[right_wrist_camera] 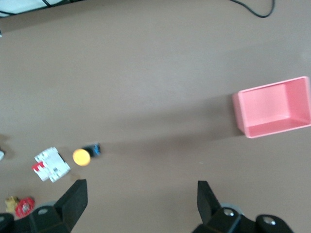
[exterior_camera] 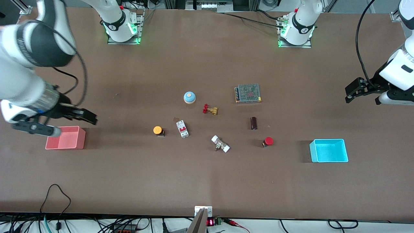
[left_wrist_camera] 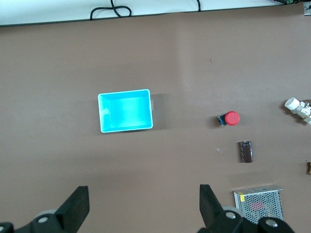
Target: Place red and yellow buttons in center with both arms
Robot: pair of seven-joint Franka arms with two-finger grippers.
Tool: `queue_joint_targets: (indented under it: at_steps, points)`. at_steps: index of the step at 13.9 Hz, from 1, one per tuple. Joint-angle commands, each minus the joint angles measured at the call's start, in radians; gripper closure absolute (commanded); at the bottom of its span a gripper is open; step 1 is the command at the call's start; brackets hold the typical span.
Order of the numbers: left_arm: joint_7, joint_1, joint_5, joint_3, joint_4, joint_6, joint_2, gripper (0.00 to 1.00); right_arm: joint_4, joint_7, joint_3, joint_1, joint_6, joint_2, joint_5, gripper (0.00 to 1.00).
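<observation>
The orange-yellow button [exterior_camera: 157,130] lies on the brown tabletop among the parts, toward the right arm's end. The red button [exterior_camera: 268,141] lies toward the left arm's end, beside the cyan bin. My right gripper [exterior_camera: 93,119] hangs open and empty over the table by the pink bin, and its wrist view [right_wrist_camera: 143,199] shows the yellow button [right_wrist_camera: 81,157] well apart from it. My left gripper [exterior_camera: 348,94] hangs open and empty over the table at the left arm's end. Its wrist view [left_wrist_camera: 144,204] shows the red button [left_wrist_camera: 231,118] apart from it.
A pink bin [exterior_camera: 64,145] stands at the right arm's end and a cyan bin [exterior_camera: 312,152] at the left arm's. Between the buttons lie a blue dome [exterior_camera: 189,97], a red-handled valve [exterior_camera: 210,109], a circuit breaker [exterior_camera: 182,128], a white-ended fitting [exterior_camera: 220,144], a dark cylinder [exterior_camera: 254,123] and a mesh-topped box [exterior_camera: 248,93].
</observation>
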Motion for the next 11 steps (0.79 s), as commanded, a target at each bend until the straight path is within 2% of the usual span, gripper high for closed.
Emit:
queue_joint_targets:
  at_steps: [1, 3, 5, 11]
  points:
    - [0.028, 0.015, -0.018, -0.008, -0.045, 0.000, -0.064, 0.00, -0.015, -0.174, 0.092, -0.169, -0.048, -0.077, -0.067, 0.00]
    - [0.024, 0.015, -0.018, -0.008, -0.050, -0.006, -0.090, 0.00, -0.017, -0.249, 0.089, -0.188, -0.075, -0.106, -0.120, 0.00]
    - [0.013, 0.015, -0.019, -0.005, -0.020, -0.047, -0.089, 0.00, -0.017, -0.249, 0.080, -0.188, -0.167, -0.134, -0.123, 0.00]
    - [0.011, 0.015, -0.019, -0.002, 0.100, -0.095, -0.030, 0.00, -0.095, -0.252, 0.085, -0.182, -0.169, -0.199, -0.137, 0.00]
